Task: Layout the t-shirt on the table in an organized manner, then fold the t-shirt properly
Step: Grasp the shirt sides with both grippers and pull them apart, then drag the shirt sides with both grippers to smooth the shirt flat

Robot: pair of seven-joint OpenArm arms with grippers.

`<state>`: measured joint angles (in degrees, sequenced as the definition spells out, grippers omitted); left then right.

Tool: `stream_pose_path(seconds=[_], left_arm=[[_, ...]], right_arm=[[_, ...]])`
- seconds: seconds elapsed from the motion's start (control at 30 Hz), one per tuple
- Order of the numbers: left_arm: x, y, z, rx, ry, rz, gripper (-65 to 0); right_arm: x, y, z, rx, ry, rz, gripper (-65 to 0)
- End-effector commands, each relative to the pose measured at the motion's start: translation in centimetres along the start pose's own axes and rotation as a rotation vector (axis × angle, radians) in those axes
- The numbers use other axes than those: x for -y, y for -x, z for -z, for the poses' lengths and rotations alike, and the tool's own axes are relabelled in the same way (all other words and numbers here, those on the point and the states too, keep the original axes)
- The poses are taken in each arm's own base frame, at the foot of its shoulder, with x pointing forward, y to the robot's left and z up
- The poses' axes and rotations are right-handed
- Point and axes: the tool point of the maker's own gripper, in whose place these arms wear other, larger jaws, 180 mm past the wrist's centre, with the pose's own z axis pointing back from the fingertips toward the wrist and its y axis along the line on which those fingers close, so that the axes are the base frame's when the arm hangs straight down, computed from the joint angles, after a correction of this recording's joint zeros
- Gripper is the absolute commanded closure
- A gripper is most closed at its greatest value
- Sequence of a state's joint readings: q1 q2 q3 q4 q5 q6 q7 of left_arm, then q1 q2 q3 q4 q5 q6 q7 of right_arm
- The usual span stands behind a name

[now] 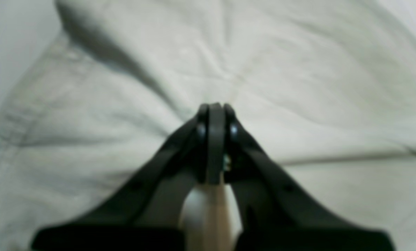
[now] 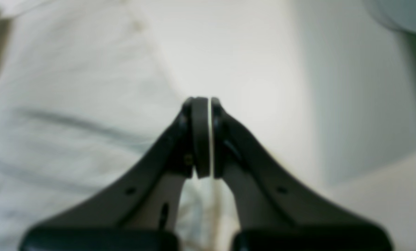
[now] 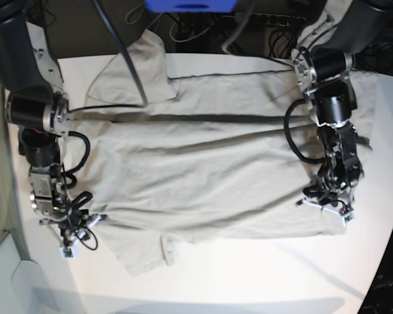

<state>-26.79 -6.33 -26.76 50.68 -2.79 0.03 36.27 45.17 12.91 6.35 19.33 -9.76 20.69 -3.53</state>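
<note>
The counter (image 3: 249, 281) is wide and white, with the shirt (image 3: 203, 163) spread across most of it, chest flat, a few long creases running sideways, one sleeve bunched at the near edge. Laying out looks nearly done to me; no fold has been made yet. The left gripper (image 1: 215, 108) sits over the cloth with jaws together, holding nothing that I can see. The right gripper (image 2: 201, 101) is over the shirt's edge, jaws together too. No label or writing is readable.
</note>
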Motion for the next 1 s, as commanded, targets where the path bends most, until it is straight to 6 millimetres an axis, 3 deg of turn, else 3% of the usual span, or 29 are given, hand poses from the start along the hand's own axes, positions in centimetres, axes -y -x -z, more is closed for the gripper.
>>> stream_pose_path(seconds=[0.0, 0.13, 0.33, 0.47, 0.53, 0.67, 0.8, 0.97], left_arm=[[-0.3, -3.6, -0.8, 0.092, -0.009, 0.006, -0.5], [-0.5, -3.0, -0.6, 0.082, -0.017, 0.014, -0.5], [-0.7, -2.2, 0.0, 0.076, -0.020, 0.011, -0.5], [-0.8, -2.2, -0.1, 0.074, -0.020, 0.007, -0.5], [-0.9, -2.3, -0.1, 0.075, -0.021, 0.009, -0.5], [-1.7, -2.6, -0.2, 0.081, -0.033, 0.008, -0.5], [-1.9, -2.8, -0.2, 0.083, -0.035, 0.007, -0.5], [-1.9, -2.8, -0.2, 0.083, -0.036, 0.005, -0.5]], right_arm=[[0.6, -4.1, -0.3, 0.077, -0.001, -0.008, 0.0], [-3.9, -4.4, -0.6, 0.030, -0.112, -0.070, 0.0], [-11.0, -4.8, -2.6, -0.021, -0.260, -0.202, 0.0], [-13.9, -3.2, -2.4, -0.097, -0.307, -0.193, 0.0], [-14.7, -1.2, -2.1, -0.145, -0.333, -0.177, 0.0], [-15.2, 1.2, -1.6, -0.191, -0.357, -0.144, 0.0], [-12.0, 3.8, -0.7, -0.224, -0.260, -0.072, 0.0], [-9.0, 5.2, -0.3, -0.197, -0.206, -0.035, 0.0]])
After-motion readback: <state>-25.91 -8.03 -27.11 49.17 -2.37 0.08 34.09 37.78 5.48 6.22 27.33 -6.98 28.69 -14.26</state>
